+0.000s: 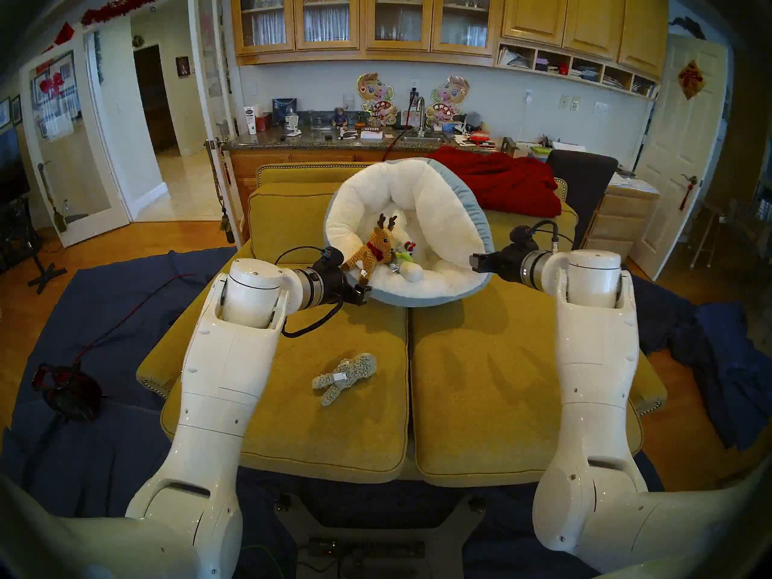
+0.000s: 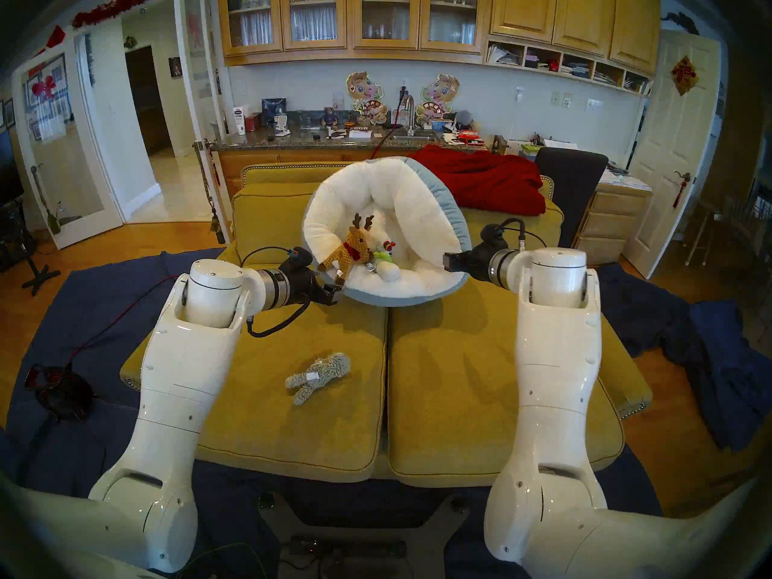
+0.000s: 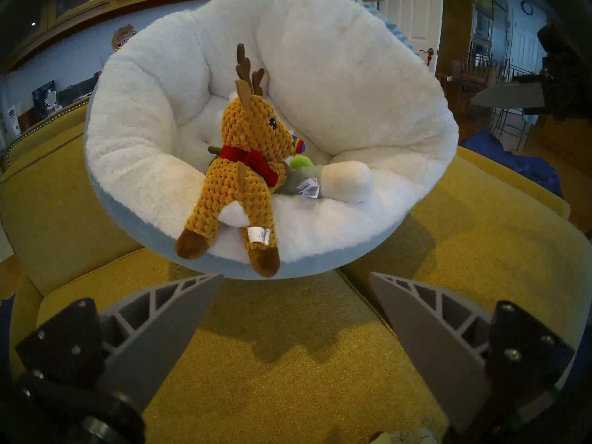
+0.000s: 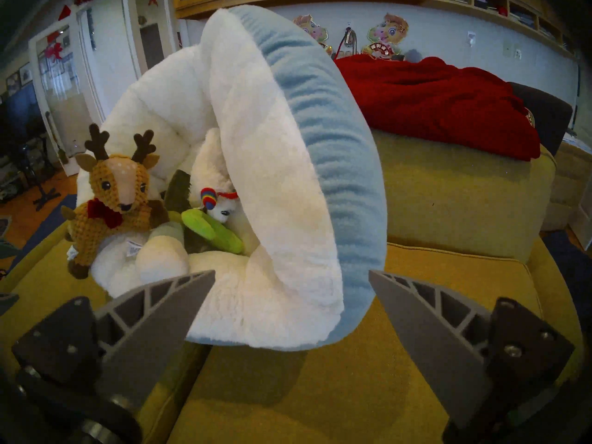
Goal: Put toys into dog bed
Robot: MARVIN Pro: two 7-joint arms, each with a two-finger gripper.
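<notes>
1. On the mustard-yellow sofa cushion (image 1: 300, 419), the grey fuzzy plush animal (image 1: 343, 378) lies well short of the round white-plush, blue-backed dog bed (image 1: 443, 214); it is the one toy still outside.
2. Inside the bed rest the brown knitted reindeer with red scarf (image 3: 243, 164), the lime-green plush cactus (image 4: 213, 230), the green-and-white leek (image 3: 336, 180) and the white llama with rainbow collar (image 4: 221, 206).
3. Left gripper (image 3: 296, 281) and right gripper (image 4: 291, 278) stand wide apart and empty.
4. Use the left arm, which looks nearer. Descend over the toy's torso, close across its narrow width, and lift clear before crossing the bed's rim.
5. Release deep inside; the reindeer's legs already overhang the edge.
</notes>
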